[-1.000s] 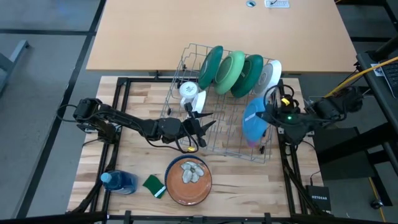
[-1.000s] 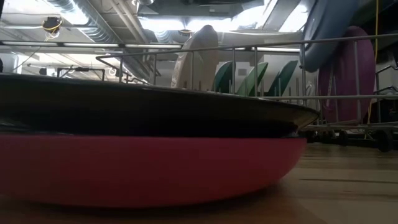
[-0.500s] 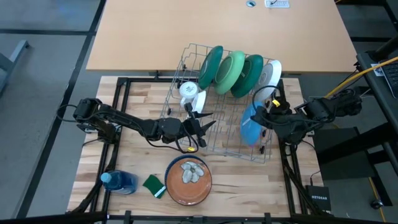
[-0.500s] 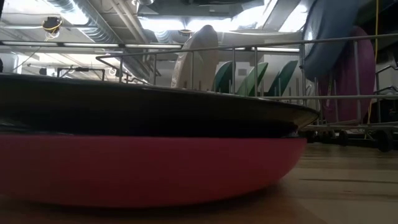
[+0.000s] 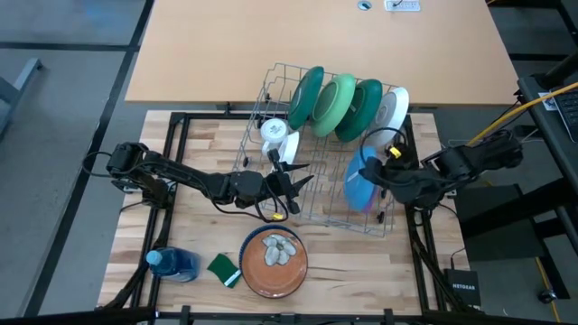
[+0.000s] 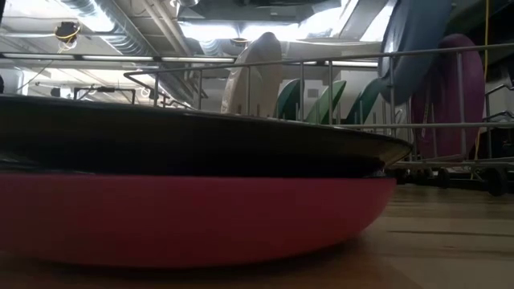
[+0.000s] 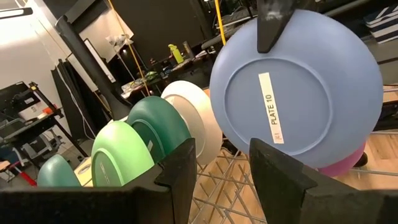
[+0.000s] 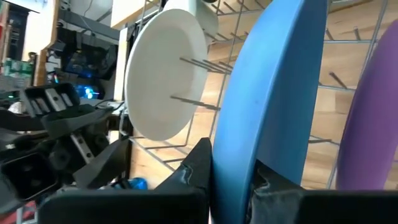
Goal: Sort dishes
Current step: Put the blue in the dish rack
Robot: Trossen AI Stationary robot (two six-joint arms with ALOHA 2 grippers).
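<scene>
My right gripper (image 5: 374,171) is shut on a blue plate (image 7: 292,93) that stands on edge over the right end of the wire rack (image 5: 271,90). A purple plate (image 7: 343,165) stands in the rack just behind it. In the rack's far row stand a dark green (image 5: 307,95), a light green (image 5: 338,104), another dark green (image 5: 366,106) and a white plate (image 5: 393,106). One more white plate (image 8: 165,74) stands at the rack's left end. My left gripper (image 5: 293,181) waits open and level at the rack's left side. A brown patterned plate (image 5: 274,257) lies on a red one (image 6: 193,217) near the front edge. My right gripper pinches the blue plate's upper rim (image 7: 268,46) between its two fingers (image 8: 198,167), one on each face. It comes slanting down from the table's right. The plate hangs on edge below the fingers, its lower part inside the rack. Whether it rests on the wires I cannot tell.
A small white mug (image 5: 273,131) sits in the rack's left end. A blue bottle (image 5: 176,264) and a green sponge (image 5: 223,268) lie at the front left. A bare tabletop (image 5: 316,36) lies beyond the rack.
My right gripper has gone a little toward the table's left, farther over the rack, carrying the blue plate with it. The plate has stayed on edge and has come closer in front of the purple plate.
</scene>
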